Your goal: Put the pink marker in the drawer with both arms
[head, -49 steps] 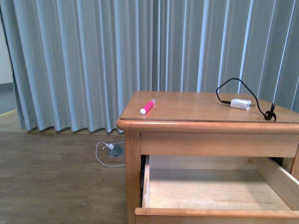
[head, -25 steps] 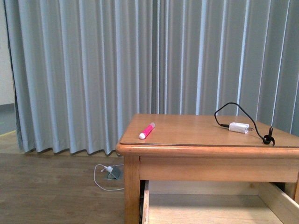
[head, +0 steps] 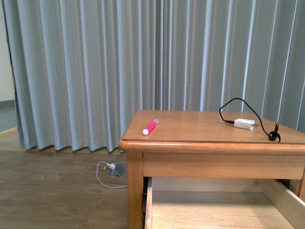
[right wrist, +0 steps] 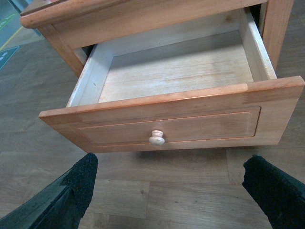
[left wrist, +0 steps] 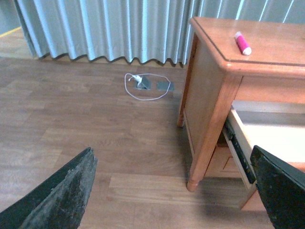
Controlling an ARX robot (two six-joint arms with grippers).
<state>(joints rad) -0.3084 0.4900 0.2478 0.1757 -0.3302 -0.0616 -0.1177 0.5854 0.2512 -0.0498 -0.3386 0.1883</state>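
View shifted slightly; pink marker [head: 150, 127] atop cabinet [head: 209, 164], drawer [right wrist: 167, 119] open

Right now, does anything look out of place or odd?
Nothing is damaged or spilled. The drawer stands open, empty. The pink marker lies aslant on the cabinet top, where a white charger plug trails a looping black cable. A white cord lies on the floor.

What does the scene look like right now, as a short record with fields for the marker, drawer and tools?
marker: lying on cabinet top, left side, not held
drawer: pulled open, nothing seen inside
charger: on cabinet top, right side
left tool: open, empty
right tool: open, empty, facing drawer front
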